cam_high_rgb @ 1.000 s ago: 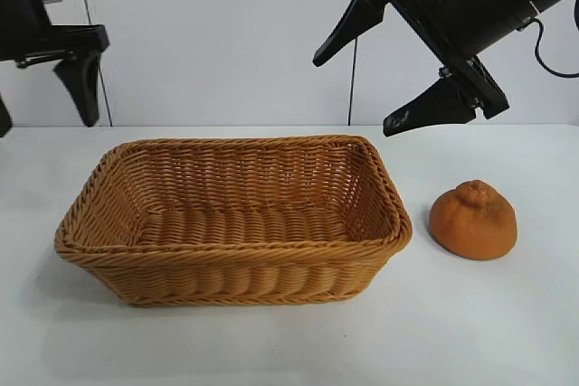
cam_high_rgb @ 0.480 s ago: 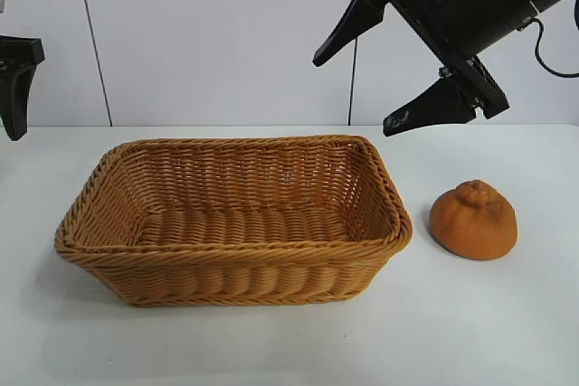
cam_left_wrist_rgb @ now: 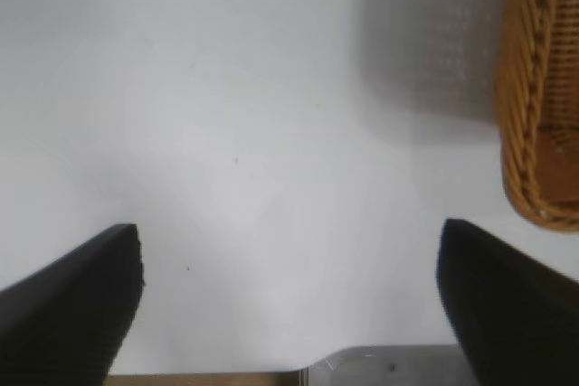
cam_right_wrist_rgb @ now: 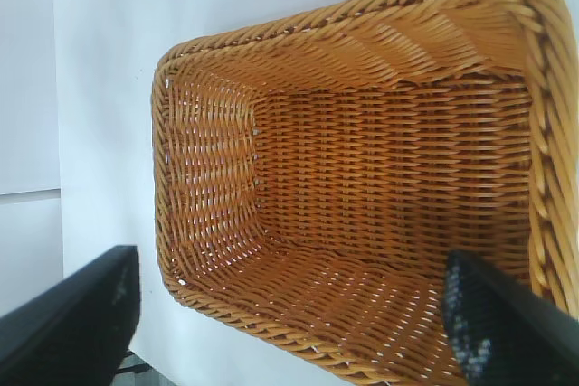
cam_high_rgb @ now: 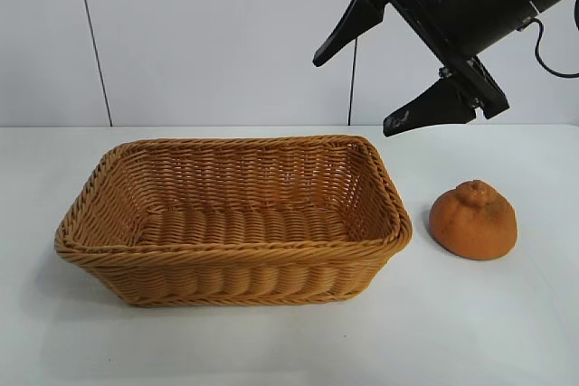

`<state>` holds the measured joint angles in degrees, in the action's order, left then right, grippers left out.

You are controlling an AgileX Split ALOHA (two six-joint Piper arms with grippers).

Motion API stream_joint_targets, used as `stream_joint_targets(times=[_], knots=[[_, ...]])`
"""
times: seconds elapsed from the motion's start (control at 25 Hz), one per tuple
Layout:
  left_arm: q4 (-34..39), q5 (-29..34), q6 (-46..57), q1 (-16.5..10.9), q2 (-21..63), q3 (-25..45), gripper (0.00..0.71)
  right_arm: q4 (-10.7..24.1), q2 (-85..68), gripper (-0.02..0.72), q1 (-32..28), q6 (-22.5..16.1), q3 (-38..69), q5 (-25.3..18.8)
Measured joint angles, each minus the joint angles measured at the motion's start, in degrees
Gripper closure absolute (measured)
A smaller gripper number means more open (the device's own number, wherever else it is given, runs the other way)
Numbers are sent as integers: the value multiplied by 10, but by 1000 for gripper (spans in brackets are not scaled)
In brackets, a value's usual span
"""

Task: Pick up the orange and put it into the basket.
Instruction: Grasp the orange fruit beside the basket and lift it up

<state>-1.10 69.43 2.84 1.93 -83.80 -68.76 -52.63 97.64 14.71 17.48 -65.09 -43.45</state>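
1. Orange (cam_high_rgb: 473,220): one, dull orange-brown, dome-shaped with a bumpy knob on top. It sits on the table (cam_high_rgb: 470,323), to the right of the basket in the exterior view, near it but not touching. Nothing holds it.
2. Basket (cam_high_rgb: 231,255): one, rectangular woven wicker with flared sides and a braided rim. It stands upright at the middle of the table. Its inside holds nothing. Its right-hand wall stands between the orange and the basket's floor.
3. Right gripper (cam_high_rgb: 393,88): one, black, raised above the table, over the right part of the basket, angled downward toward the basket. Jaws wide apart, gripping nothing. Its wrist view looks into the basket between two black fingers (cam_right_wrist_rgb: 63,332).
4. Left gripper (cam_left_wrist_rgb: 289,314): one, seen only in its own wrist view, above bare table with a corner of the basket to one side. Jaws wide apart, nothing between them.
5. Wall (cam_high_rgb: 217,33): white panels behind the table.
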Motion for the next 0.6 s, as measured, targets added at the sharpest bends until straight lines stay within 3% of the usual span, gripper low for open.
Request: stream_joint_targets(times=[0.28, 0.6], knots=[[0, -4, -1, 0, 217, 183, 80, 0, 0, 84, 0, 0, 0, -1], [0, -75, -2, 0, 455, 359, 80, 0, 0, 84, 0, 0, 0, -1]])
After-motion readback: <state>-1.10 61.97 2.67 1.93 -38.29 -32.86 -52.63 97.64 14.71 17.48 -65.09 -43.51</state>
